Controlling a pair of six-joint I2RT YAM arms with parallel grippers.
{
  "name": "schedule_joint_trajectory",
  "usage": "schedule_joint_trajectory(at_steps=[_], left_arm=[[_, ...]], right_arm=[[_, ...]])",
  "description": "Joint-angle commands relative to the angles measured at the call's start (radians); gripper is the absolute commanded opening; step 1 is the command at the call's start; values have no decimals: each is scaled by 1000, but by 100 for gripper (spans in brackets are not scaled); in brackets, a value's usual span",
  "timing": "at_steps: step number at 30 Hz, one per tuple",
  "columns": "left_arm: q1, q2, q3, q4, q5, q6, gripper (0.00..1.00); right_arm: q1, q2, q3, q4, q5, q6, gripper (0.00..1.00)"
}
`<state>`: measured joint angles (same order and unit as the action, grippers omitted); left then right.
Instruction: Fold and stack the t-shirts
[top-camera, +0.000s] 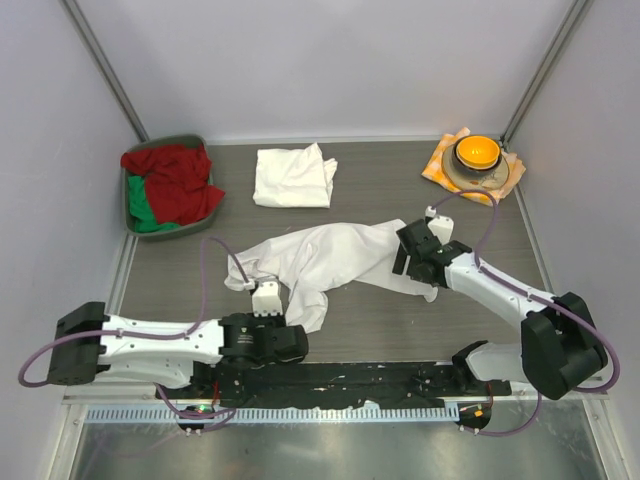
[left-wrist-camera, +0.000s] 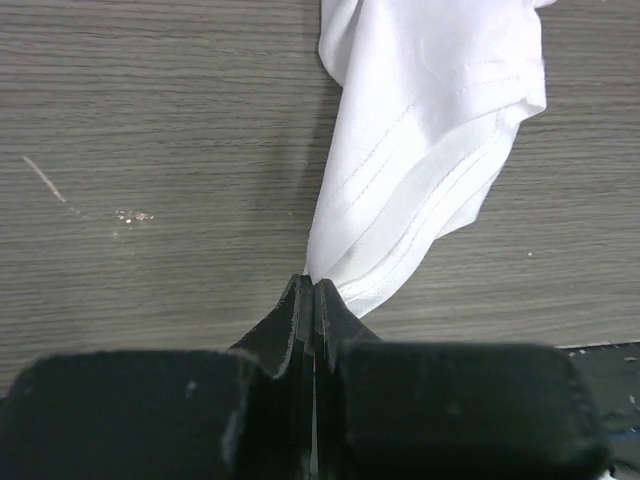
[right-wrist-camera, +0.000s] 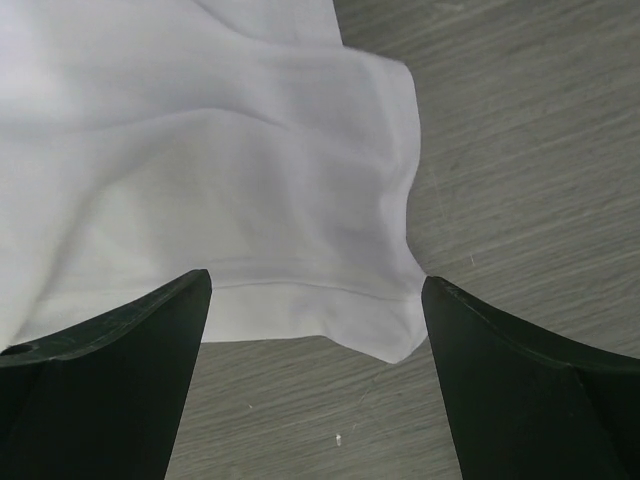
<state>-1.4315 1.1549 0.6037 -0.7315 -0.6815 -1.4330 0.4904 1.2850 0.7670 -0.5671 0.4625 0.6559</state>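
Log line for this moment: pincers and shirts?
left pincer: shut on crumpled t-shirt hem | right pincer: open over its other edge | folded t-shirt: at back

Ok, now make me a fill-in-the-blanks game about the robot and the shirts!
The left gripper is ___ on the crumpled t-shirt.
The right gripper hangs ___ over its hem.
The folded t-shirt lies beside a bin of red and ___ cloths.
Missing words: shut, open, green.

Open table (top-camera: 385, 178) between folded t-shirt (top-camera: 293, 178) and bowl (top-camera: 477, 152)
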Motion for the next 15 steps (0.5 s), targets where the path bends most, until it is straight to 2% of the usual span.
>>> schedule_joint_trajectory(at_steps=[1, 7, 15], left_arm=[[-4, -122, 42, -155, -55, -61, 0], [-4, -233, 42, -209, -75, -75, 0], [-4, -273, 76, -299, -104, -99, 0]], right_arm=[[1, -10, -55, -13, 2, 145, 92], [-18, 0, -67, -7, 27, 131, 90], [-114, 20, -95, 53, -11, 68, 78]])
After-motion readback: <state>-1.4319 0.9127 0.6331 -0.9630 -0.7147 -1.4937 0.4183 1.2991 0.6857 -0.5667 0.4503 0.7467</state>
